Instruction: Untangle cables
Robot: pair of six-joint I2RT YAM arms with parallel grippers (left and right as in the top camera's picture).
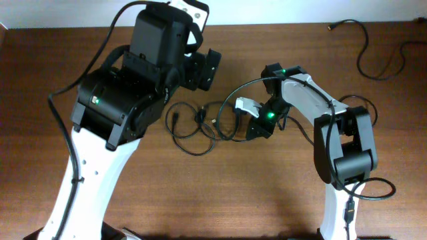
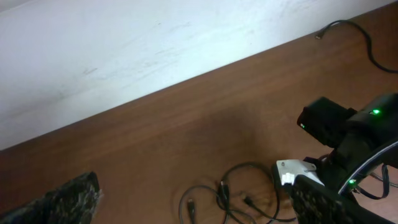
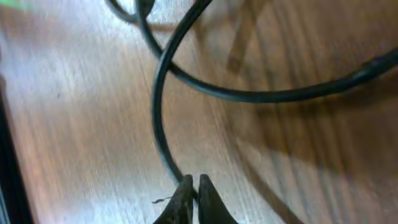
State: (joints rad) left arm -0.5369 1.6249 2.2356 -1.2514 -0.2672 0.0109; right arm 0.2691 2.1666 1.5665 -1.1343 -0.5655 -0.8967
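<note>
A tangle of thin black cables (image 1: pixel 197 127) lies in loops on the brown table, between the two arms. It also shows at the bottom of the left wrist view (image 2: pixel 231 198). My right gripper (image 1: pixel 249 124) is at the tangle's right edge and is shut and empty, just above one black cable (image 3: pixel 157 99), which curves away from the fingertips (image 3: pixel 192 186) across the wood. My left gripper (image 1: pixel 208 69) is open and empty, raised above the table behind the tangle; its two dark fingers sit wide apart in the bottom corners of the left wrist view (image 2: pixel 193 211).
A separate black cable (image 1: pixel 373 55) snakes across the far right of the table and also shows in the left wrist view (image 2: pixel 354 31). A white wall (image 2: pixel 155 43) borders the far table edge. The arms' own cables hang beside their bases.
</note>
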